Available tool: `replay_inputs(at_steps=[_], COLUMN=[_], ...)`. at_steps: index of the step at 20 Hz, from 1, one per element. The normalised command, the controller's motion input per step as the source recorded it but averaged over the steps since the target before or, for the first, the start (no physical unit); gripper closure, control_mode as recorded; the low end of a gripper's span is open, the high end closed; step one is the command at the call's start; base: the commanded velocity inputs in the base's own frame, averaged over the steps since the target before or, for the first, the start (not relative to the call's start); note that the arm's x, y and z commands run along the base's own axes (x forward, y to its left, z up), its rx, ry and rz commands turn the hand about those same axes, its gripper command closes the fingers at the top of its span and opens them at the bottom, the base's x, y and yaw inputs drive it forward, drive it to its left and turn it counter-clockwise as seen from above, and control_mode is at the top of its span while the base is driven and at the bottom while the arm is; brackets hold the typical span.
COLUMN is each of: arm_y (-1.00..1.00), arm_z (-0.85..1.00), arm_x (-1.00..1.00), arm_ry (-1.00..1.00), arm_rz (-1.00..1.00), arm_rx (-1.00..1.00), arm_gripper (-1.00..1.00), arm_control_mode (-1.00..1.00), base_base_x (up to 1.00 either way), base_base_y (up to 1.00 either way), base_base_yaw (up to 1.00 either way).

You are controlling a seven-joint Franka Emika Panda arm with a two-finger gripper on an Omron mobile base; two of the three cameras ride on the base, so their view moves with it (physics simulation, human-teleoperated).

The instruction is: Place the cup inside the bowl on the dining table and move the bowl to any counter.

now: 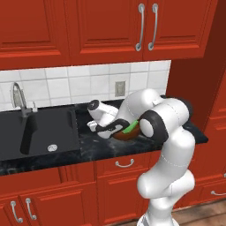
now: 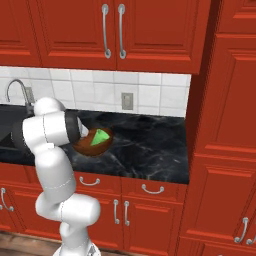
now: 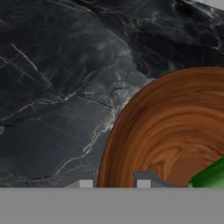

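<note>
- Gripping the near rim of the bowl (image 3: pixel 170 127), the claw (image 3: pixel 114 183) has one fingertip inside the rim and one outside it, seen at the bottom of the hand view.
- Just past the claw, the bowl (image 2: pixel 93 142) sits over the black veined table (image 2: pixel 150 145), the sink-fitted counter; whether its base touches the marble I cannot tell.
- Inside the bowl, beyond the claw and to one side, lies the cup (image 2: pixel 100 136), tipped on its side; a green edge of it (image 3: pixel 210 177) shows in the hand view.
- From the left base view the bowl (image 1: pixel 126 132) and cup (image 1: pixel 131 128) are mostly hidden behind the arm's elbow.
- Left of the claw, the black sink (image 1: pixel 35 130) is sunk into the table, with a steel tap (image 1: pixel 17 99) behind it.
- Behind the claw rises a white tiled backsplash (image 2: pixel 150 92) with an outlet plate (image 2: pixel 127 101); red upper cabinets (image 2: pixel 115 32) hang above it.
- Right of the claw, bare marble runs to a tall red cabinet (image 2: pixel 220 125) that closes off that end.
- Toward the robot from the claw, the table's front edge (image 2: pixel 135 176) is near, with red drawers (image 2: pixel 152 190) below it.
</note>
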Motion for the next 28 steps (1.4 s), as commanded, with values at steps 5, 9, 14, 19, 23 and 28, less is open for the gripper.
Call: replay_inputs(at_steps=[5, 9, 14, 19, 23, 28], arm_y=[0.0, 0.1, 0.05, 0.0, 0.0, -0.01], arm_z=[0.0, 0.0, 0.0, 0.0, 0.1, 0.3], arm_x=[0.0, 0.04, 0.0, -0.12, -0.21, -0.15], arm_ry=[0.0, 0.0, 0.0, -0.03, -0.07, -0.05], arm_rz=[0.0, 0.0, 0.0, 0.0, 0.0, 0.0], arm_rx=[0.0, 0.0, 0.0, 0.0, 0.0, 0.0], arm_gripper=[1.0, -1.0, -1.0, -1.0, -1.0, -1.0], arm_control_mode=[-1.0, -1.0, -1.0, -1.0, -1.0, -1.0], base_base_x=[0.0, 0.0, 0.0, 0.0, 0.0, 0.0], base_base_y=[0.0, 0.0, 0.0, 0.0, 0.0, 0.0], base_base_yaw=[0.0, 0.0, 0.0, 0.0, 0.0, 0.0])
